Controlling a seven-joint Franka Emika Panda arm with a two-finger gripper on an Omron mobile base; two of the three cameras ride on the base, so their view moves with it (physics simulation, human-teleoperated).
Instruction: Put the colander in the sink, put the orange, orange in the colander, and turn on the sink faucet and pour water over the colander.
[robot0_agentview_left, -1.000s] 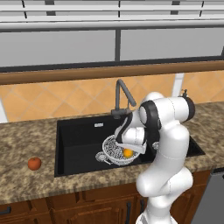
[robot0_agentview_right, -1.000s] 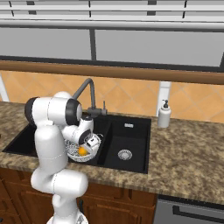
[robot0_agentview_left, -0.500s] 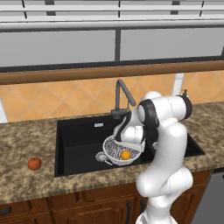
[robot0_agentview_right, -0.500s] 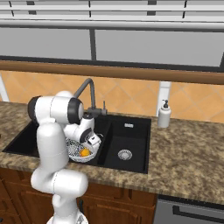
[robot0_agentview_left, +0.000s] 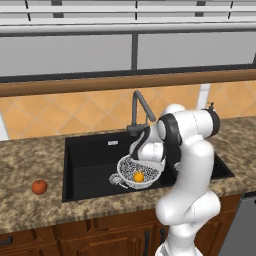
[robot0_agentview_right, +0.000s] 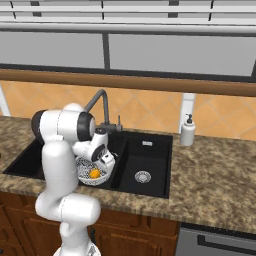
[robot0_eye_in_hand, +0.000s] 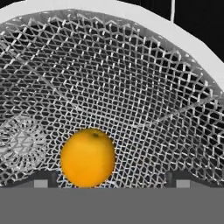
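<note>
The speckled colander (robot0_agentview_left: 126, 170) sits in the large basin of the black sink (robot0_agentview_left: 90, 157). A yellow-orange orange (robot0_agentview_left: 139, 176) lies loose on its mesh floor. My gripper (robot0_agentview_left: 143, 164) hangs just above it, open, pointing down into the bowl. In the hand view the orange (robot0_eye_in_hand: 88, 156) rests on the colander (robot0_eye_in_hand: 144, 87) mesh between my wide-apart fingertips (robot0_eye_in_hand: 41, 182), touching neither. A reddish orange (robot0_agentview_left: 39, 187) lies on the counter left of the sink. The dark faucet (robot0_agentview_left: 137, 106) stands behind the basin with no water running. From the right, the colander (robot0_agentview_right: 86, 170) and orange (robot0_agentview_right: 94, 173) sit under the gripper (robot0_agentview_right: 98, 164).
A white soap bottle (robot0_agentview_right: 187, 131) stands on the granite counter behind the sink's right side. The smaller basin (robot0_agentview_right: 145, 160) with its silver drain lies right of the colander. A wooden ledge and window run along the back wall.
The jaws have spread wide and let go of the yellow-orange orange, which now lies in the colander, a little further left. The arm has barely shifted.
</note>
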